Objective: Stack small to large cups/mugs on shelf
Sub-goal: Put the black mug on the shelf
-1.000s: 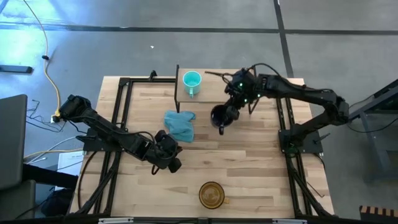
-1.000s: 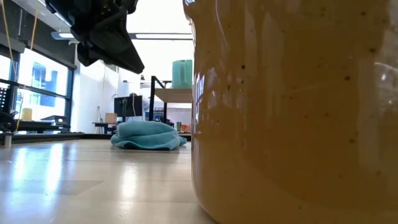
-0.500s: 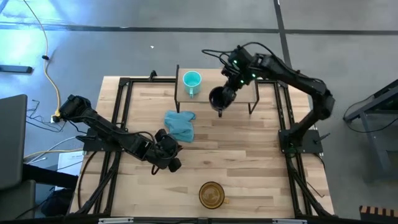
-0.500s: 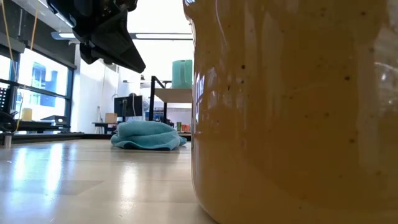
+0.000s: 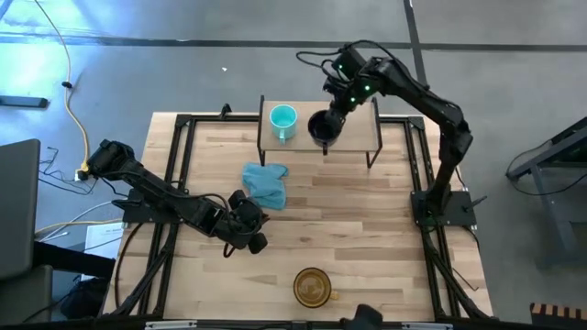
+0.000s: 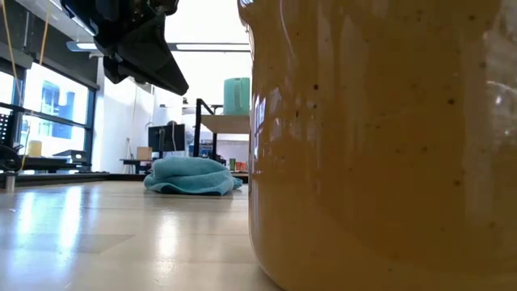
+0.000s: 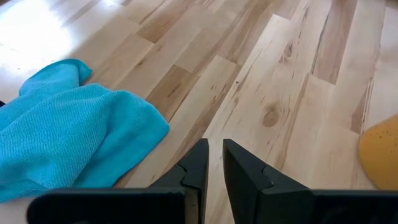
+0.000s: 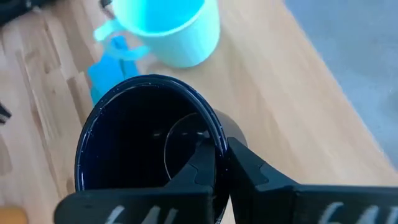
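Since a second before, the right arm had swung the black mug (image 5: 322, 127) up from the table (image 5: 367, 238) and over the shelf (image 5: 362, 136) — so the second mug was nearly in place. The right gripper (image 8: 221, 163) pinched the mug's rim, one finger inside and one outside, closed tight on it. The mug hung over the shelf board, just beside the turquoise mug (image 5: 282, 120), which already stood on the shelf.

The amber-brown mug (image 5: 312, 286), the biggest, sat far from the shelf at the near edge of the table, not yet touched. The black mug looked shiny, dark and empty inside. The blue cloth (image 5: 266, 183) lay crumpled near the shelf.

The left gripper (image 7: 212, 163) waited low past the cloth — its fingers nearly together, holding nothing.
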